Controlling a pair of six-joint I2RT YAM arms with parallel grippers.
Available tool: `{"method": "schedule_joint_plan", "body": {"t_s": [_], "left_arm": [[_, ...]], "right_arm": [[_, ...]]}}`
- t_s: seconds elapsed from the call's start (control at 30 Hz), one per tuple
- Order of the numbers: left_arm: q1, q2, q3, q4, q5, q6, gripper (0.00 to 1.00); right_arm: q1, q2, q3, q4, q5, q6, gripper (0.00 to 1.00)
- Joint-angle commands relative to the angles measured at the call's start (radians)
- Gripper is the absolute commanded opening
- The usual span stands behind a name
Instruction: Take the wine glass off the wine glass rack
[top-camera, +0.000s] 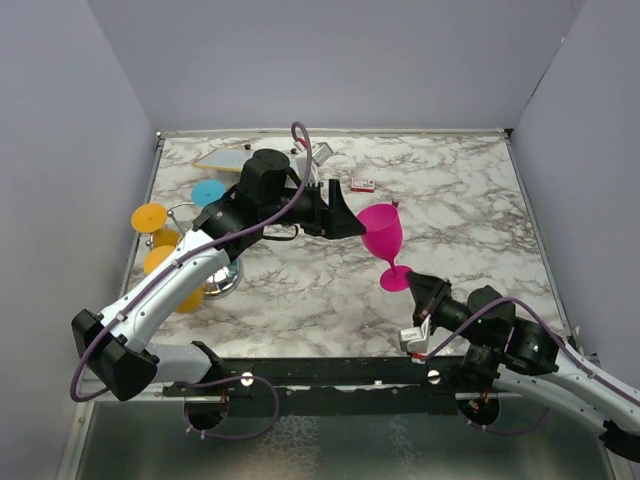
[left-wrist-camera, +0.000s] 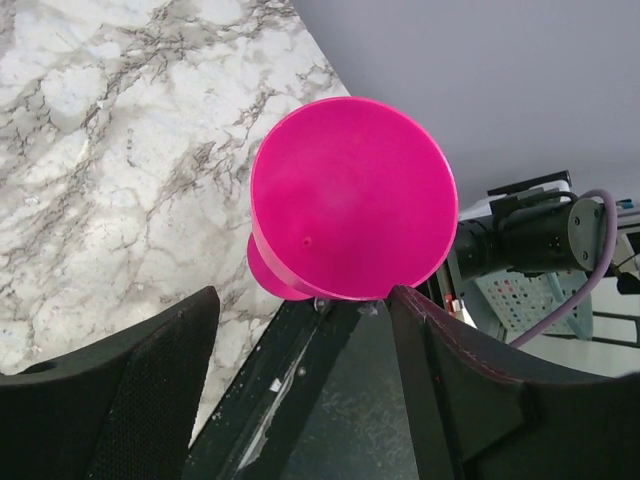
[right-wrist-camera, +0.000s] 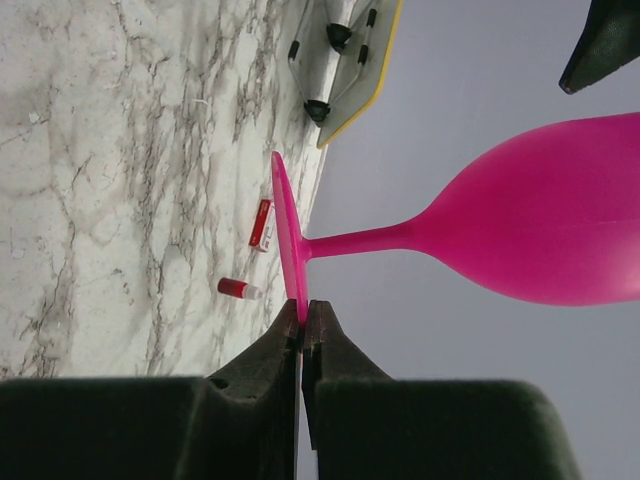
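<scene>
A pink wine glass (top-camera: 383, 232) hangs tilted above the middle of the table, off the rack. My right gripper (right-wrist-camera: 303, 308) is shut on the rim of its round foot (right-wrist-camera: 288, 235); the top view shows that gripper (top-camera: 416, 286) just right of the foot. My left gripper (top-camera: 347, 214) is open at the left side of the bowl. From its wrist I look into the bowl's mouth (left-wrist-camera: 352, 195), which sits just ahead of the fingertips (left-wrist-camera: 404, 296). The wine glass rack (top-camera: 222, 281), with a shiny domed base, stands at the left and carries orange glasses (top-camera: 150, 217) and a blue one (top-camera: 208, 192).
A flat board with a yellow edge (top-camera: 222, 158) lies at the back left. A small red-and-white box (top-camera: 363, 184) and a small red vial (right-wrist-camera: 238, 289) lie behind the pink glass. Grey walls close in the table on three sides.
</scene>
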Motion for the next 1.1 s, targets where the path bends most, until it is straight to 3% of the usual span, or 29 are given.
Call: {"method": "schedule_joint_plan", "body": {"t_s": [0.0, 0.13, 0.33, 0.6, 0.87, 1.07], "left_arm": [[-0.014, -0.048, 0.020, -0.055, -0.115, 0.020, 0.74], [-0.013, -0.091, 0.021, -0.081, -0.185, 0.024, 0.81], [-0.014, -0.100, 0.027, -0.077, -0.209, -0.012, 0.82], [-0.019, -0.016, 0.020, -0.075, -0.135, -0.048, 0.63], [-0.028, 0.014, 0.007, -0.077, -0.075, -0.037, 0.55], [-0.030, -0.009, -0.032, -0.090, -0.039, -0.024, 0.32]], "right_arm": [[0.006, -0.032, -0.004, 0.007, 0.020, -0.270, 0.01], [0.005, -0.030, -0.005, 0.009, 0.018, -0.276, 0.01], [0.006, -0.022, -0.008, 0.012, 0.009, -0.284, 0.01], [0.005, -0.016, -0.012, 0.036, -0.004, -0.301, 0.01], [0.006, -0.004, -0.015, 0.009, 0.035, -0.336, 0.01], [0.006, 0.014, -0.018, 0.007, 0.054, -0.336, 0.01]]}}
